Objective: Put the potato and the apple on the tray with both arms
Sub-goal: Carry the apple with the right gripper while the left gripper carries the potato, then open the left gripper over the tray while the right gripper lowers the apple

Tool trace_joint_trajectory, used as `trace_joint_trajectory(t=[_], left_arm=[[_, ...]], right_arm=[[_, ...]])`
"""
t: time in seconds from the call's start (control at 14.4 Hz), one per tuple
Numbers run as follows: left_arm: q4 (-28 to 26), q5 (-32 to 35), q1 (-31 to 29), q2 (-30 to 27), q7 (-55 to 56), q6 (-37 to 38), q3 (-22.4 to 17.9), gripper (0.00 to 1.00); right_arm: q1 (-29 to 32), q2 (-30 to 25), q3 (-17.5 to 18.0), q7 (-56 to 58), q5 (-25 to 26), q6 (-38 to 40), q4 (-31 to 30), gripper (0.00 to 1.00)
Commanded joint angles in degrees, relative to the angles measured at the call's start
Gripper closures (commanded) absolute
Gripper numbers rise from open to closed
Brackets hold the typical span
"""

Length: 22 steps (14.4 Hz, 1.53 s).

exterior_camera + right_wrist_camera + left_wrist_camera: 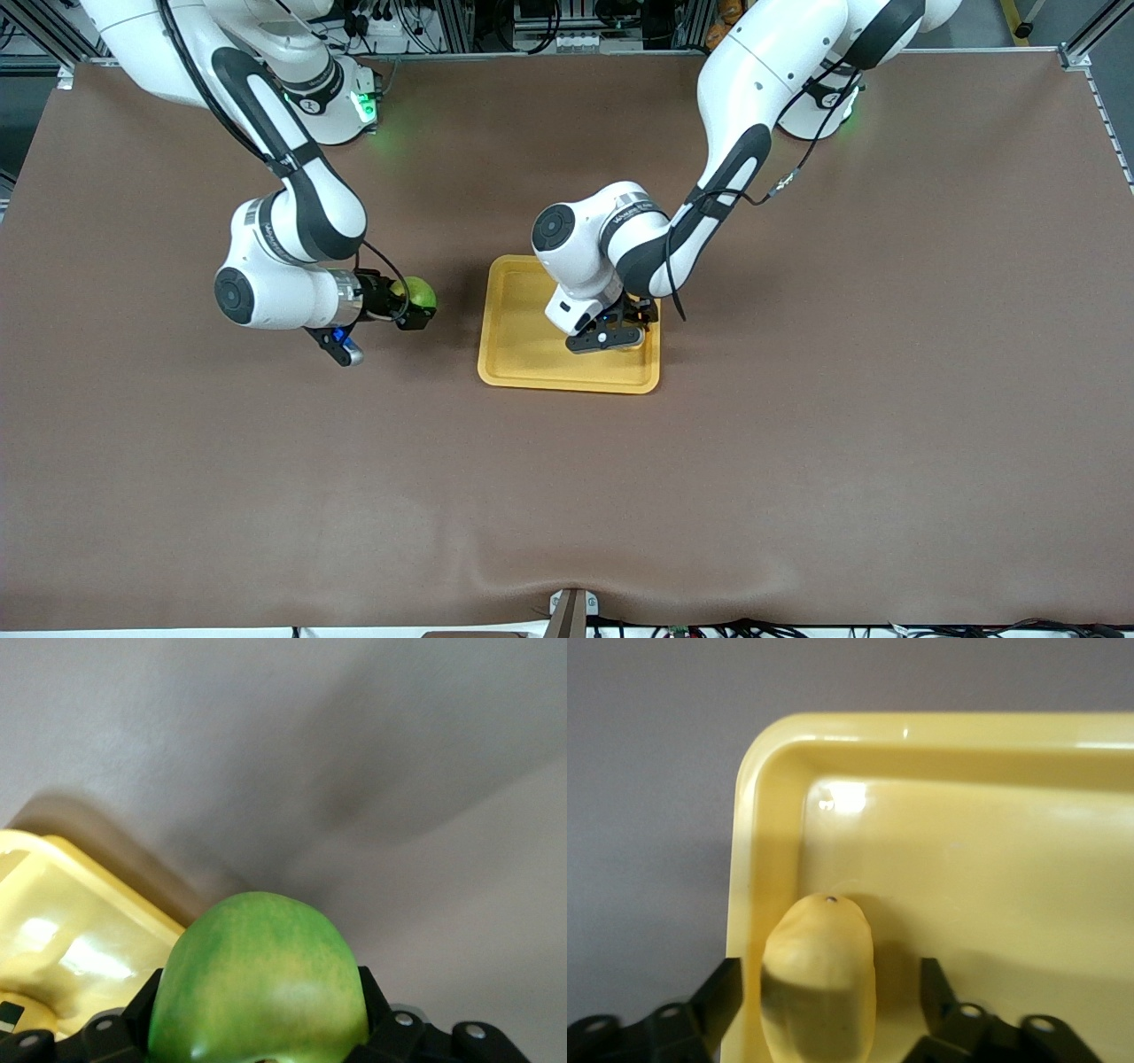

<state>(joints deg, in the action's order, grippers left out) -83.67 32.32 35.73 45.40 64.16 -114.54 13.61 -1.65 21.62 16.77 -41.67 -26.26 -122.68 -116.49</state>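
The yellow-orange tray (523,354) lies mid-table. The pale yellow potato (819,983) lies in the tray by a corner, close to the rim (771,771). My left gripper (620,335) is low over that spot, open, with a gap between the potato and each finger (722,992). In the front view the gripper hides the potato. My right gripper (416,306) is shut on the green apple (420,291) and holds it above the table, beside the tray toward the right arm's end. In the right wrist view the apple (257,966) fills the jaws, and the tray (53,904) shows nearby.
The brown table cloth (797,461) spreads wide around the tray, with nothing else on it. Both arm bases stand along the table's farthest edge from the front camera.
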Motion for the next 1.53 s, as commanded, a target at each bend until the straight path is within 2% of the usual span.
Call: trace_joint_trajectory(t=[0.0, 0.35, 0.63, 0.76, 1.04, 1.32, 1.46], left_arm=[[0.87, 1.51, 1.27, -1.45, 1.06, 2.65, -0.95, 0.00], [1.23, 1.43, 0.13, -6.71, -1.21, 5.02, -0.95, 0.00], [1.14, 0.55, -5.75, -10.32, -9.39, 6.08, -0.86, 0.00], [1.14, 0.03, -9.52, -12.08, -13.42, 6.08, -0.69, 0.00], [0.88, -1.91, -18.39, -12.17, -21.25, 5.38, 0.01, 0.00], [-0.26, -11.64, -30.16, -12.09, -32.22, 5.20, 4.31, 0.00], [-2.46, -13.86, -35.01, -12.09, -36.72, 5.20, 6.33, 0.00]], right_arm=[[-1.68, 0.35, 0.02, -3.40, -2.56, -1.33, 1.26, 1.00], [-7.04, 5.62, -0.07, -16.05, -2.57, -1.51, 9.25, 1.00], [-11.35, 10.36, -0.68, -24.23, -2.31, -2.20, 15.05, 1.00], [-12.84, 12.39, -0.77, -27.40, -1.78, -4.48, 16.47, 1.00], [-15.13, 15.47, -0.95, -29.78, -1.69, -8.27, 18.05, 1.00], [-15.93, 16.96, -0.95, -30.57, -1.51, -8.54, 17.79, 1.00], [-16.37, 18.02, -1.12, -32.15, -1.43, -8.54, 17.70, 1.00]])
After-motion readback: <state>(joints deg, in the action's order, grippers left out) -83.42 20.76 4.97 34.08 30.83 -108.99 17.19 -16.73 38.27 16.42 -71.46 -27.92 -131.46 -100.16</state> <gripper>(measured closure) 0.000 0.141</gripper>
